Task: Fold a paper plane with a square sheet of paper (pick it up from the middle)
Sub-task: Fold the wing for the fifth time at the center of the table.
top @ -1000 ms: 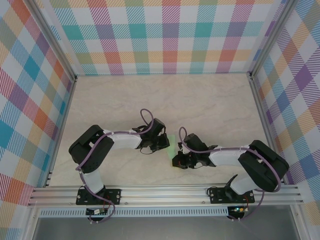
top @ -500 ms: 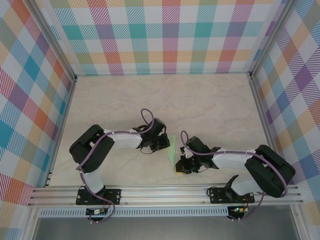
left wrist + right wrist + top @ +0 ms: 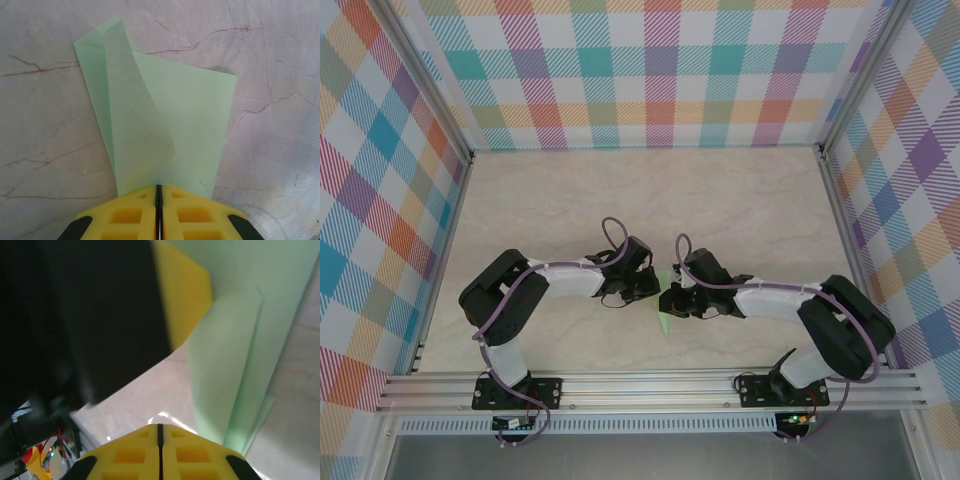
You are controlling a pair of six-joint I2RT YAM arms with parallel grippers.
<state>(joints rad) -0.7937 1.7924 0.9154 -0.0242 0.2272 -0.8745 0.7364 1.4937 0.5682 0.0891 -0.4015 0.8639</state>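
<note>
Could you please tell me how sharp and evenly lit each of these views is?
Left wrist: crisp and evenly lit; the sheet of paper shows a translucent curled flap. Right wrist: soft and smeared, the left half dark, with a small glare spot on the table near the bottom. Top external: sharp, flat light, only faint shadows.

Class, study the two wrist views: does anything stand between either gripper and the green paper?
Nothing visible does. The folded sheet of paper runs straight up to the left gripper, which is shut. In the right wrist view the sheet also reaches the shut right gripper, with nothing lying between them.
</note>
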